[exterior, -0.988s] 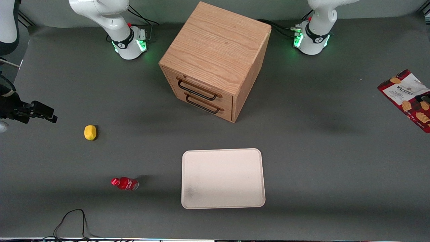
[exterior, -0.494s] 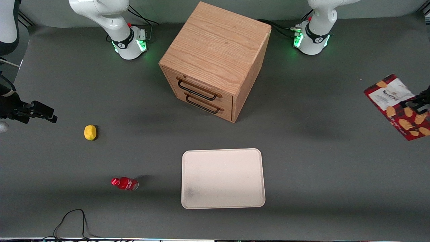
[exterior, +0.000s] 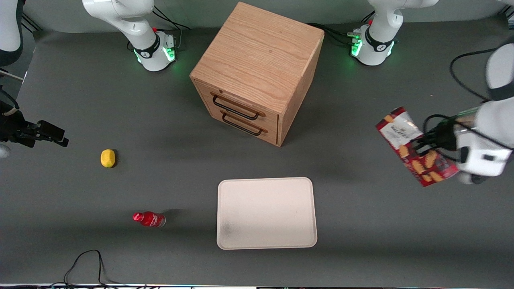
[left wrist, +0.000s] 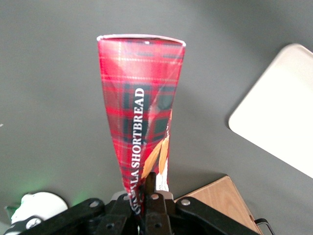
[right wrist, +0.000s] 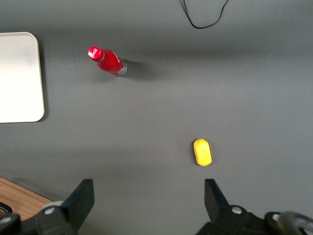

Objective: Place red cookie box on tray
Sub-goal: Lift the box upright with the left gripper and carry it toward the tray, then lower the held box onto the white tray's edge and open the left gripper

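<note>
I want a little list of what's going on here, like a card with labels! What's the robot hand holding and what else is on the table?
gripper: shut on the red cookie box, up in the air toward the working arm's end of the table
red cookie box: held off the table, tilted, not over the tray
tray: flat on the table, nothing on it
wooden drawer cabinet: farther from the front camera than the tray, both drawers closed
red bottle: lying on its side
lemon: toward the parked arm's end
</note>
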Tool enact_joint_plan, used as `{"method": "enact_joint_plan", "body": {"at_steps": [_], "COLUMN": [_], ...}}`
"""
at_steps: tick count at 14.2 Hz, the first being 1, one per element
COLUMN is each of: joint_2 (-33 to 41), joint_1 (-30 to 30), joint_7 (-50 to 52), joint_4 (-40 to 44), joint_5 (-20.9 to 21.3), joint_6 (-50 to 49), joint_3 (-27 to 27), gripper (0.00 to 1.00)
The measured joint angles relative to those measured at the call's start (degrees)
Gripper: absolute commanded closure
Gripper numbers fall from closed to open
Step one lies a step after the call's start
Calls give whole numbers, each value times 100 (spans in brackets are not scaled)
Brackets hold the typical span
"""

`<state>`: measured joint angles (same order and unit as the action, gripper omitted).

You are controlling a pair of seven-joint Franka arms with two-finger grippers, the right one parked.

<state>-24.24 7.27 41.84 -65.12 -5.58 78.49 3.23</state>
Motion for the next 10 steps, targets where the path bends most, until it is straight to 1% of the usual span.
{"method": "enact_joint_plan", "body": {"at_steps": [3,6,8,10], "joint_2": [-598,-1138,-1468,-1800], "joint_1": [552,846,969,1048], "joint_7": [4,-16,-338,-895], "joint_4": [495,723,760,797], "joint_5": [-1,1,4,7], "joint_6": [383,1223,1824,2330], "joint_3": [36,342,477,482], "gripper": [100,100,100,100]}}
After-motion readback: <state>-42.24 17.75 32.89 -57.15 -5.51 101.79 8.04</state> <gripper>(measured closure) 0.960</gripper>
